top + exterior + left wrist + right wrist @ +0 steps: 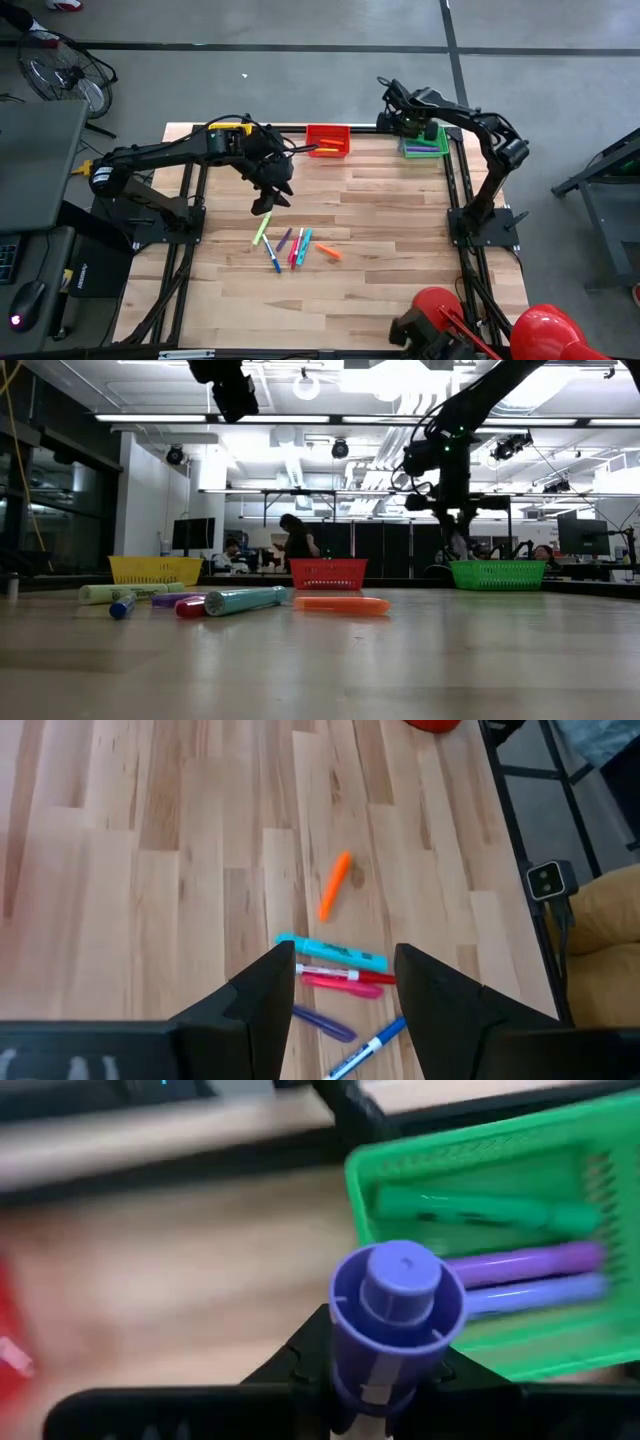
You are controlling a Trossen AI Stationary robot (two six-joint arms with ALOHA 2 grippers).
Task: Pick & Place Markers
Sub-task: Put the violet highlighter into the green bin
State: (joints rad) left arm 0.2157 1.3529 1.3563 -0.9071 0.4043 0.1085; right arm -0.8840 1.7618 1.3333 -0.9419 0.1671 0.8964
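Note:
Several markers lie loose on the wooden table (400, 220): light green (262, 228), purple (284, 240), pink (295, 250), teal (305, 243), blue (275, 263) and orange (331, 253). My left gripper (262, 205) hovers open above them; its wrist view shows them beyond the gripper (345, 958), the orange marker (334, 886) farthest off. My right gripper (385, 1370) is shut on a purple marker (398, 1295) beside the green basket (425, 145), which holds a green marker (470, 1210) and purple ones (520, 1265). My right gripper pinches the purple marker's barrel (375, 1380) between its two fingers. The marker's round end (402, 1275) points at the wrist camera. It is lifted clear, next to the green basket's rim (352, 1185).
A red basket (328, 140) with markers in it stands at the far edge, mid-table. A yellow basket (155, 569) stands at the far left, mostly hidden under my left arm in the high view. Bare wood lies to the right of the marker cluster.

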